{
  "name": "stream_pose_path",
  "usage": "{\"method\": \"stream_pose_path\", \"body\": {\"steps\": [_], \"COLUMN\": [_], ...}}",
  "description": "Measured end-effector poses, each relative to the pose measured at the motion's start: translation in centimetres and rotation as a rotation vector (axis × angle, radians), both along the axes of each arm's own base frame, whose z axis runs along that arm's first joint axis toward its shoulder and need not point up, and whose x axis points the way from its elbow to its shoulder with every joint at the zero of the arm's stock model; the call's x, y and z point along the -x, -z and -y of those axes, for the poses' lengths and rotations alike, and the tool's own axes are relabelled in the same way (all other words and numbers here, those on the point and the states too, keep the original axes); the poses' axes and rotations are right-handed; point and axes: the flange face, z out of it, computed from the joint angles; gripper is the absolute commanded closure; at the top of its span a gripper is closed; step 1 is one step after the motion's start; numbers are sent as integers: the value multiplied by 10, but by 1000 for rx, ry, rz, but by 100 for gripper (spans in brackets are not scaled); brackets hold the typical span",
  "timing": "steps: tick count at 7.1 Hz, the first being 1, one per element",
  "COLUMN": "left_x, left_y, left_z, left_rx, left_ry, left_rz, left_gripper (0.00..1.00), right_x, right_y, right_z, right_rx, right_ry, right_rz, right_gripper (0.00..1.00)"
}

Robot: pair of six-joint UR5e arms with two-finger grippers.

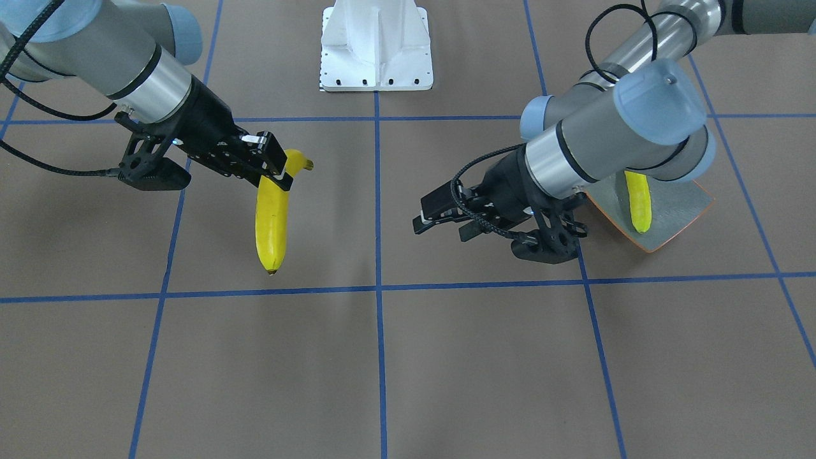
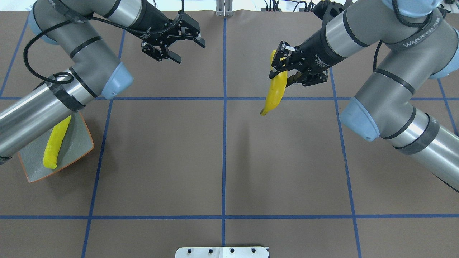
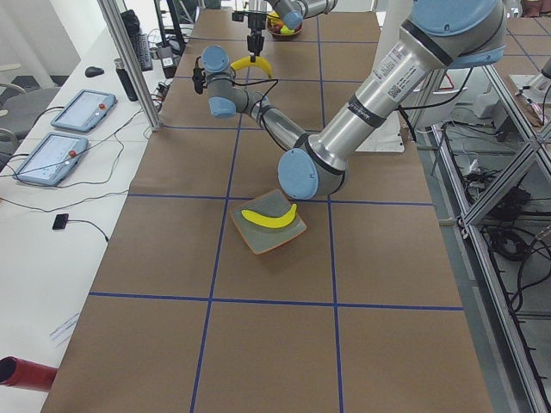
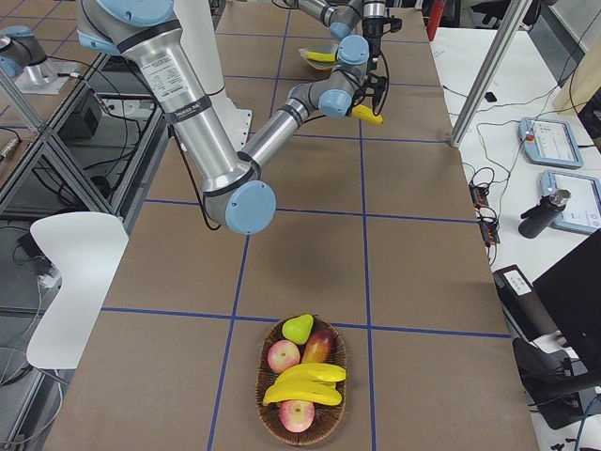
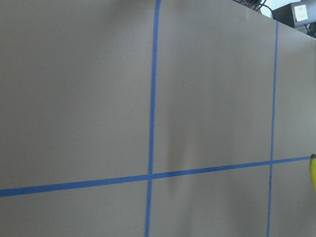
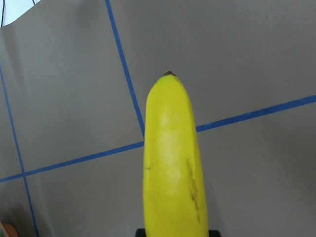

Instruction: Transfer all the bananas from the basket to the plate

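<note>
Brown, blue-gridded table [image 2: 222, 161]: at one o'clock the right gripper [image 2: 279, 66] clenches a banana [image 2: 274, 95] near its stem; at eleven, the left gripper [image 2: 186, 48] gapes wide, empty. Right-arm sleeve [image 2: 417, 35] reads "WANJEED".

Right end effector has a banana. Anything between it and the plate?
Mostly the left arm: its forearm and elbow overhang part of the plate, close to the line from the held banana. The open left end effector hangs farther out, off that line. A second banana lies on the plate.

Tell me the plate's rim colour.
Orange-brown rim on the plate, grey-green inside; clearest in the overhead exterior view.
</note>
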Motion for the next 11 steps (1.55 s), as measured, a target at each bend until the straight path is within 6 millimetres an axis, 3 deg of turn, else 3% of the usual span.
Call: {"method": "stream_pose_path", "body": {"steps": [3, 4, 7, 11], "left_x": [-53, -62, -67, -74], "left_y": [46, 57, 65, 70], "left_z": [-48, -55, -62, -68], "left_rx": [99, 114, 136, 136], "left_ry": [-7, -9, -15, -24], "left_rz": [-144, -167, -194, -199], "left_gripper": [7, 7, 10, 24], "right_x": [10, 14, 20, 19], "right_y": [14, 16, 17, 25], "right_z": [-17, -22, -30, -34], "right_rx": [-32, -44, -86, -117], "right_ry": [9, 15, 34, 35], "right_rz": [75, 89, 126, 154], "right_gripper": [100, 100, 100, 100]}}
